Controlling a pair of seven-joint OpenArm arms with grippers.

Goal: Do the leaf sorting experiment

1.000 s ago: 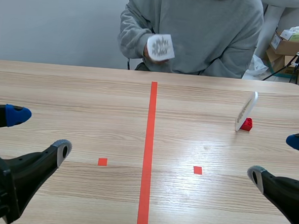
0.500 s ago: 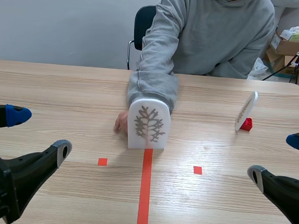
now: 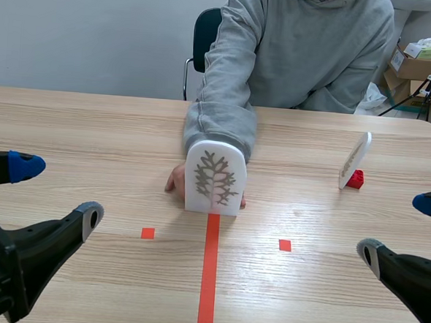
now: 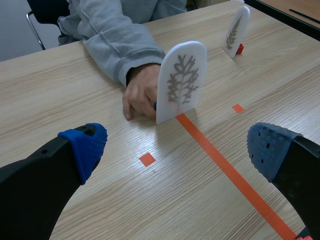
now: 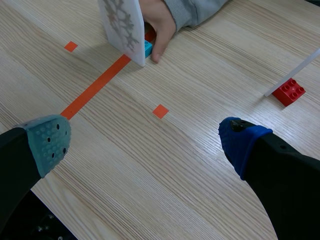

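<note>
A white arched card with a grey leaf pattern [image 3: 214, 177] stands upright partway along the red centre line. A person's hand [image 3: 175, 179] rests behind it, touching it. In the right wrist view the card [image 5: 121, 27] sits on a blue brick [image 5: 148, 48] by the person's fingers [image 5: 161, 30]. A second leaf card [image 3: 354, 160] leans on a red brick [image 3: 356, 180] at the right. My left gripper [image 3: 56, 190] and right gripper [image 3: 400, 228] are open and hold nothing, low at the table's near corners. Both are well short of the cards.
The person sits across the table with one sleeve [image 3: 222, 111] stretched over the middle. Cardboard boxes [image 3: 419, 68] stand off the table at the back right, and a chair [image 3: 207, 29] is behind the person. Small orange squares [image 3: 147, 233] mark the table.
The person brought the leaf card down from chest height onto the middle part of the centre line and now steadies it there. Neither arm has moved.
</note>
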